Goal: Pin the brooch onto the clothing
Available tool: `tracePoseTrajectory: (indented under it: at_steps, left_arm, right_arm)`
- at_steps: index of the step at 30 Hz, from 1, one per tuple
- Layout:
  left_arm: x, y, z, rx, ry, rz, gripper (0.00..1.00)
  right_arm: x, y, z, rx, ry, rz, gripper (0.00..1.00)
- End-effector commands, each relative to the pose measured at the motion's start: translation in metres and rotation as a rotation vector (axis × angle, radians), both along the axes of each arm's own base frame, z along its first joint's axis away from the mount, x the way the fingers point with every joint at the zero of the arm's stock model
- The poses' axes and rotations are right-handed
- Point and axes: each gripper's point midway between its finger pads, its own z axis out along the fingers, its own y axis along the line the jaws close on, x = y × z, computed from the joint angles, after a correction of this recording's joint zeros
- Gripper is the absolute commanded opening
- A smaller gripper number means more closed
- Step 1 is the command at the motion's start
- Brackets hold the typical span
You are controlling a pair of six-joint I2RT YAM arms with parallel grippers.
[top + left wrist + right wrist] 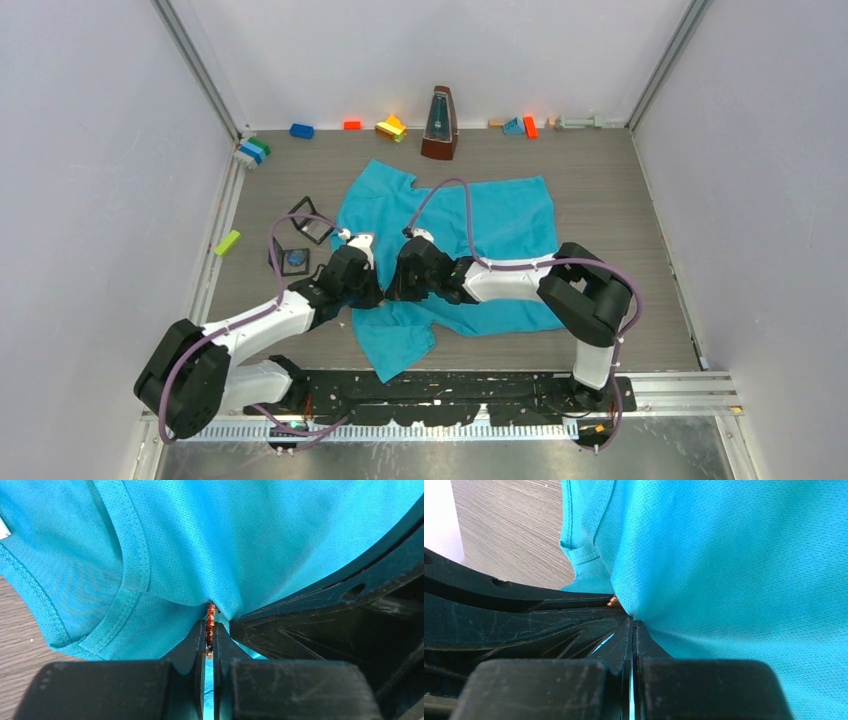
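Left wrist view: the left tool point(210, 630) is clamped on the brooch point(211, 611), mostly hidden between its fingers point(192, 650); the right tool point(632, 629) pinches the clothing point(734, 555), spread on the tabletop point(620, 180).

Black frames point(310, 226) near left hand point(376, 296), metronome point(439, 122) far back
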Motion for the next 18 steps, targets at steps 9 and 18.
tracePoseTrajectory:
  at_steps: [9,18]
  left_arm:
    - [0.012,-0.006,0.021,-0.065,-0.076,0.042,0.0]
    - [0.008,-0.001,0.021,-0.086,-0.093,0.069,0.0]
  right_arm:
    - [-0.013,0.015,-0.004,0.023,0.024,0.05,0.01]
    - [-0.014,0.01,0.019,0.028,-0.02,0.068,0.07]
